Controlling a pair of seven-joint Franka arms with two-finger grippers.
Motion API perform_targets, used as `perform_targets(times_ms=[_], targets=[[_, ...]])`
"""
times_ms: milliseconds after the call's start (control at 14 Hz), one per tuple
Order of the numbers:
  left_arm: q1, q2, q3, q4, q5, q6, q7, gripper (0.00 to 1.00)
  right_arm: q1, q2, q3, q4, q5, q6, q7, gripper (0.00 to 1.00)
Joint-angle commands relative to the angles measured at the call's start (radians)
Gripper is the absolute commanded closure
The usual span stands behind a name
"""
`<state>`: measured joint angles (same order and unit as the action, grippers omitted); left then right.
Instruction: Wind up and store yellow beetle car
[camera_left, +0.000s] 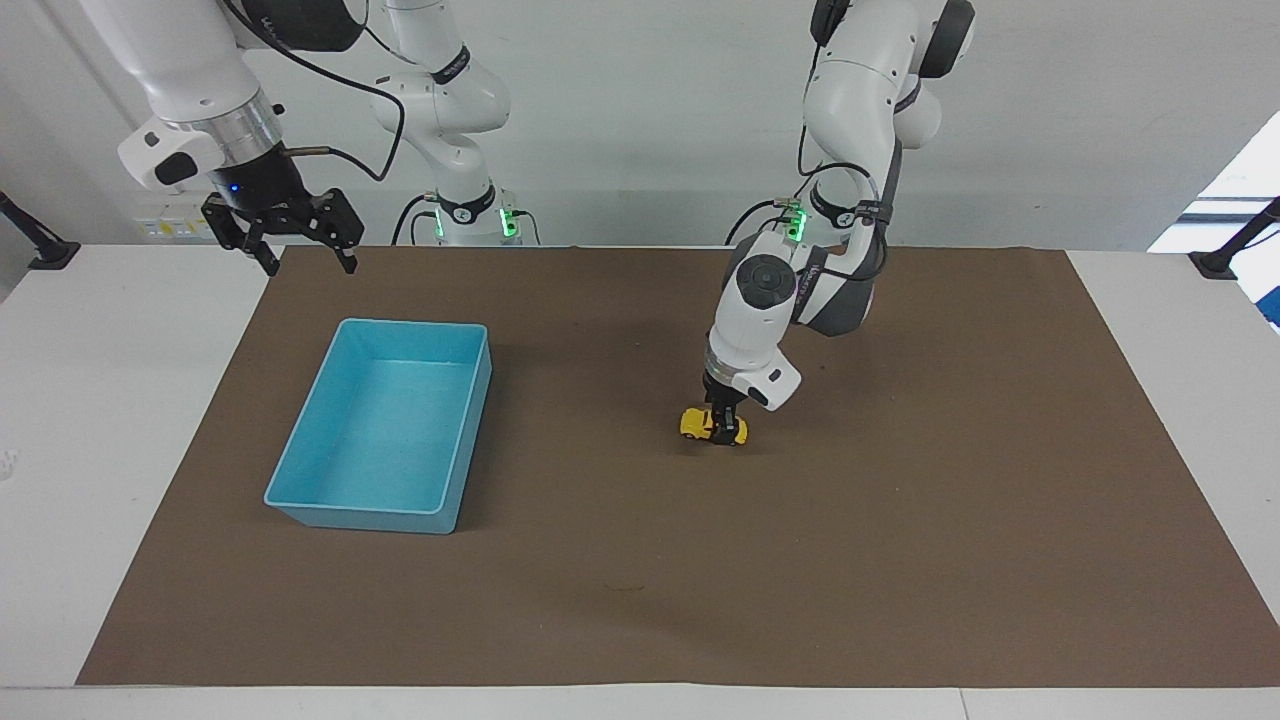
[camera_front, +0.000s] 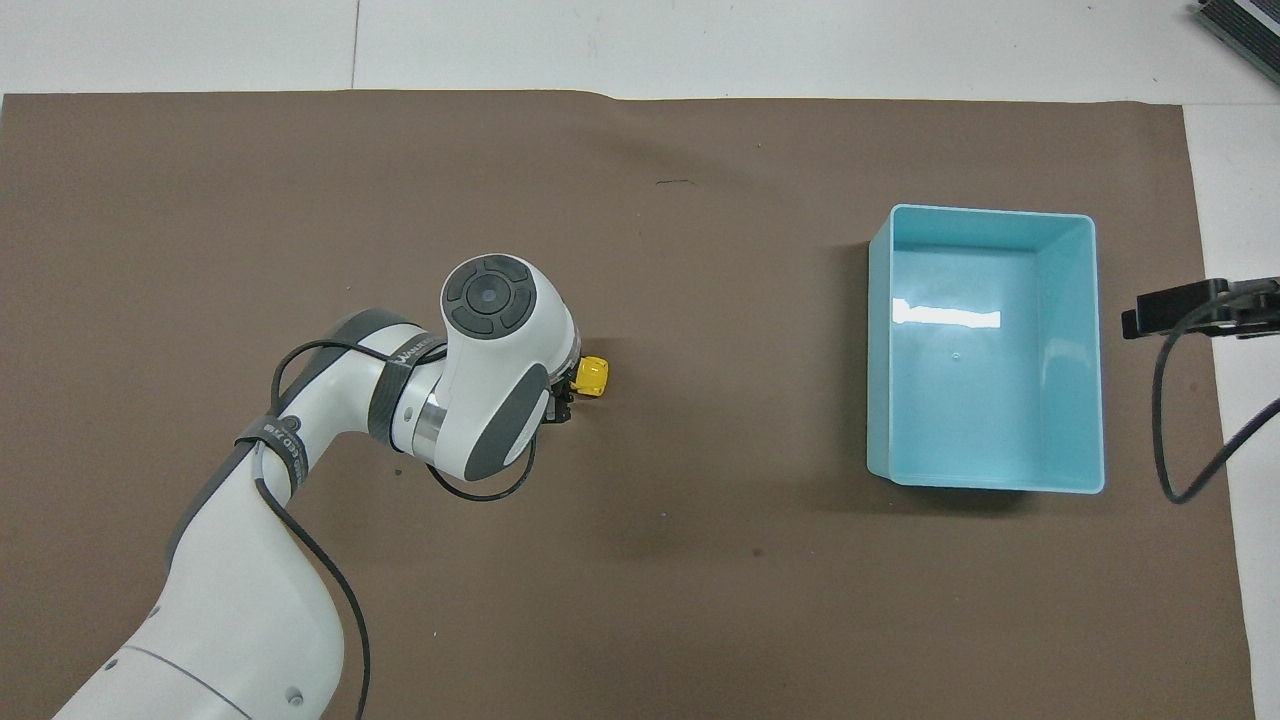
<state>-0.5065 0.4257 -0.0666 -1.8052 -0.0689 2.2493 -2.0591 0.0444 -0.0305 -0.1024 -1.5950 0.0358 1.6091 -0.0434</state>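
Yellow beetle car (camera_left: 712, 425), tiny with black wheels, sits mid-worktop on brown paper (camera_left: 900, 520), the left tool (camera_left: 722, 424) closing around it; overhead, the wrist hides all but its nose. Right tool (camera_left: 296, 232) waits open near the light-blue plastic bin (camera_left: 300, 470).

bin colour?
Light blue, plain, inside and out. The bin shows best in the overhead view.
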Motion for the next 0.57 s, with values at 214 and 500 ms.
perform_targets(times_ms=[214, 500], targets=[[0.000, -0.012, 0.007, -0.020, 0.003, 0.010, -0.032, 1.00, -0.009, -0.025, 0.001, -0.025, -0.001, -0.001, -0.023, 0.00], [0.005, -0.010, 0.010, -0.020, 0.003, 0.026, -0.119, 1.00, -0.009, -0.025, 0.001, -0.025, -0.001, 0.000, -0.023, 0.00]])
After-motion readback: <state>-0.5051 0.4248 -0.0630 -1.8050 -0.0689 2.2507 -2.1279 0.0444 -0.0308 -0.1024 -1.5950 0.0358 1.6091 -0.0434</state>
